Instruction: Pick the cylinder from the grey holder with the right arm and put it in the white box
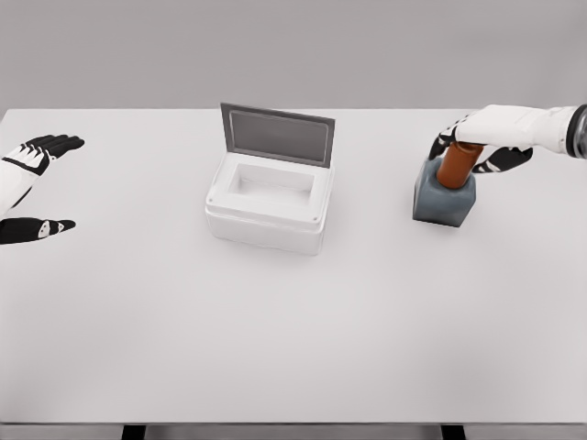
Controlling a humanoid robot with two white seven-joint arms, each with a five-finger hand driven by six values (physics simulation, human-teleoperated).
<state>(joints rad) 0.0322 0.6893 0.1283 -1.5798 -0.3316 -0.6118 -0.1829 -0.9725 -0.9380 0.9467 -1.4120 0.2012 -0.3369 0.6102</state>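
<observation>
**Right hand open around the cylinder, still seated in its holder**

From my seat I see the right hand in the upper right of the frame, its arm coming in from the right edge. Its black fingers are open around the top of the brown cylinder, which leans slightly and sits with its lower end inside the grey holder. The holder stands on the white table, right of centre.

The white box sits near the middle of the frame, well apart from the holder, with its grey lid standing open at the back and its cavity showing.

At the left edge I see the left hand, fingers spread and holding nothing, above the table.
</observation>
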